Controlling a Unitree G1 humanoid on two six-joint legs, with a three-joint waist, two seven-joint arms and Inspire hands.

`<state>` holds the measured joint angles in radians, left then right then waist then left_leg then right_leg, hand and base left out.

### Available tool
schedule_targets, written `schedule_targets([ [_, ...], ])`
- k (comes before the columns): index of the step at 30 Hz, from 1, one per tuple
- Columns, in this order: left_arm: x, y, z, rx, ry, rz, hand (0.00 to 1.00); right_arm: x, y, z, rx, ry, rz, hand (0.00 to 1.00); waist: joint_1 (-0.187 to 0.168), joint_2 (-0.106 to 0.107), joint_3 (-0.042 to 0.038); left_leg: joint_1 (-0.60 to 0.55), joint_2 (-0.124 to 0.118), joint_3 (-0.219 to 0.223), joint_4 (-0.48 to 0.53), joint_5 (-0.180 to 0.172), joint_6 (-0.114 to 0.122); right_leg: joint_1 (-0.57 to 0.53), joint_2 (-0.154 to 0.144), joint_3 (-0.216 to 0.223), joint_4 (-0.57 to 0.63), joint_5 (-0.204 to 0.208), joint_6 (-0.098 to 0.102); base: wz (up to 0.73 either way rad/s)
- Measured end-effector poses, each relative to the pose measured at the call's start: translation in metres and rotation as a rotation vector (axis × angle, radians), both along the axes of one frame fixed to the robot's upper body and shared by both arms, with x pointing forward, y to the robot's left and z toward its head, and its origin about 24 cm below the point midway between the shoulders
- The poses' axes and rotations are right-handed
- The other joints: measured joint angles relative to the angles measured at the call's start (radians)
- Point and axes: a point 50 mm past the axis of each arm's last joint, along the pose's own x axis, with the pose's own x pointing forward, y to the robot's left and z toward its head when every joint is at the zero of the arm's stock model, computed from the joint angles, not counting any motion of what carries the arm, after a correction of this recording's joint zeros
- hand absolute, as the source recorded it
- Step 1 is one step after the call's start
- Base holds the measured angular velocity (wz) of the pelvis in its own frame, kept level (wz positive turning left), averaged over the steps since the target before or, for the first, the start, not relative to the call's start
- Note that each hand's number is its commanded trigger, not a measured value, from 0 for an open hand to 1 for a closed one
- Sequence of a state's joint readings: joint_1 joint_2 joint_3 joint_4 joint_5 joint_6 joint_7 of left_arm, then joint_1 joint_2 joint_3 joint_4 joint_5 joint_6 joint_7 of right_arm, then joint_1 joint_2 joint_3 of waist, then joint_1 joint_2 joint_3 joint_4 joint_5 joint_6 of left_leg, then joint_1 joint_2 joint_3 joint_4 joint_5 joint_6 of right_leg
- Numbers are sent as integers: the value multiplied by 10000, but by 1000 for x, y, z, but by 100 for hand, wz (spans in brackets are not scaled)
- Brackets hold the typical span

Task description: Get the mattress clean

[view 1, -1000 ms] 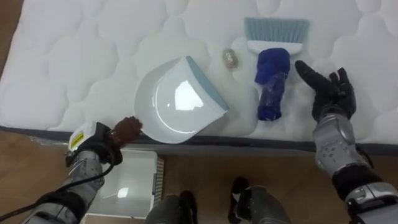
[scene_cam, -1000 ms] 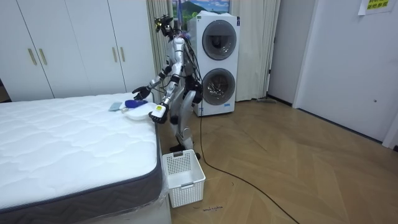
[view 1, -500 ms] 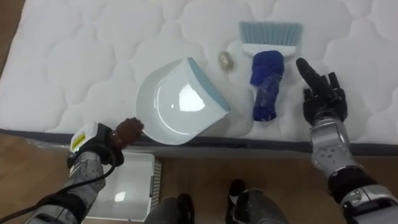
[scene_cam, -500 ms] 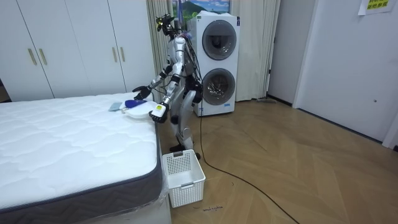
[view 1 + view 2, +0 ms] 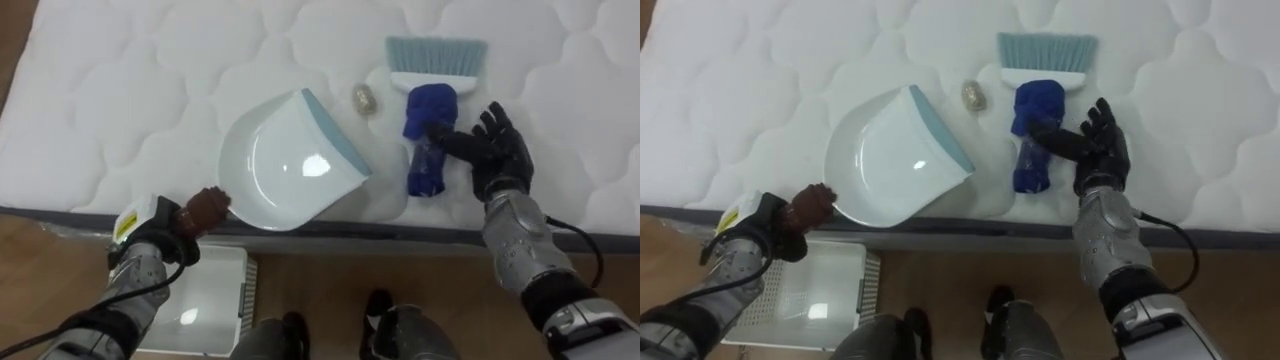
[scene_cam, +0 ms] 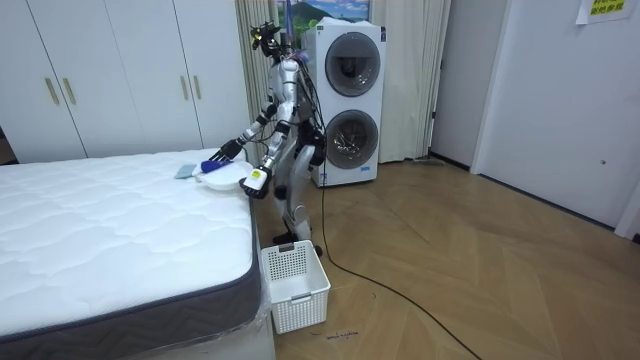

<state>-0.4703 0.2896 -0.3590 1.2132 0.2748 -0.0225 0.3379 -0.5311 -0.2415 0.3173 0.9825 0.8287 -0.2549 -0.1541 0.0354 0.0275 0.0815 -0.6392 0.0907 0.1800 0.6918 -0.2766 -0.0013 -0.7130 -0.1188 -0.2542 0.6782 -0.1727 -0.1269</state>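
Eye views: white mattress across the top of the frame, with a white dustpan at centre, its blue lip toward upper right. Its brown handle sticks out over the bed edge at lower left. Left hand at lower left has its fingers curled round that handle. The brush lies right of the pan, pale bristles toward the top and blue grip toward the bed edge. Right hand is just right of the grip, fingers spread and fairly straight, with only the thumb over the grip and the hand not closed round it. A small beige scrap sits on the mattress between pan lip and brush, touching neither. White basket on the floor at lower left is partly covered by the left forearm.

Room view: robot stands at the bed's far corner, both arms out over it, with stacked washers behind and white cupboards at the left. The scrap and the thumb's place are too small to make out there
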Motion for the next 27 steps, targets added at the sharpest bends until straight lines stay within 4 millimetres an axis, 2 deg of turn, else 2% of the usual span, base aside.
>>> schedule_targets([
  [9,0,-2,-2,-198,384,-190,100,-1,0,-3,-2036,432,658,0,267,-12,-6,-177,20,-48,36,-15,17,-118,12,-84,-33,0,3,2],
  [17,7,-4,4,-177,205,-198,100,-1,-7,-3,-3861,809,1188,0,514,140,67,-222,16,-51,33,-18,20,-172,-2,-100,-35,-3,5,0],
  [19,8,-5,4,-186,171,-224,100,0,-7,-3,-4168,897,1307,0,519,180,64,-233,11,-49,33,-14,17,-185,-3,-93,-28,0,1,0],
  [20,8,-5,5,-186,164,-229,100,1,-7,-3,-4341,939,1397,11,521,191,63,-236,13,-50,34,-10,13,-185,-1,-91,-20,0,0,0],
  [21,8,-5,5,-185,165,-228,100,1,-7,-3,-4472,961,1460,72,522,205,67,-243,14,-52,35,-8,9,-185,0,-94,-21,0,0,0],
  [22,8,-5,4,-192,213,-222,100,2,-7,-2,-4725,1027,1551,100,525,242,67,-295,25,-59,50,-7,6,-186,4,-108,-23,2,-2,0],
  [27,7,-5,3,-188,596,-130,100,4,-15,-1,-5987,1375,1478,100,540,343,51,-318,20,-157,150,-8,9,-183,-5,-170,1,4,1,2],
])
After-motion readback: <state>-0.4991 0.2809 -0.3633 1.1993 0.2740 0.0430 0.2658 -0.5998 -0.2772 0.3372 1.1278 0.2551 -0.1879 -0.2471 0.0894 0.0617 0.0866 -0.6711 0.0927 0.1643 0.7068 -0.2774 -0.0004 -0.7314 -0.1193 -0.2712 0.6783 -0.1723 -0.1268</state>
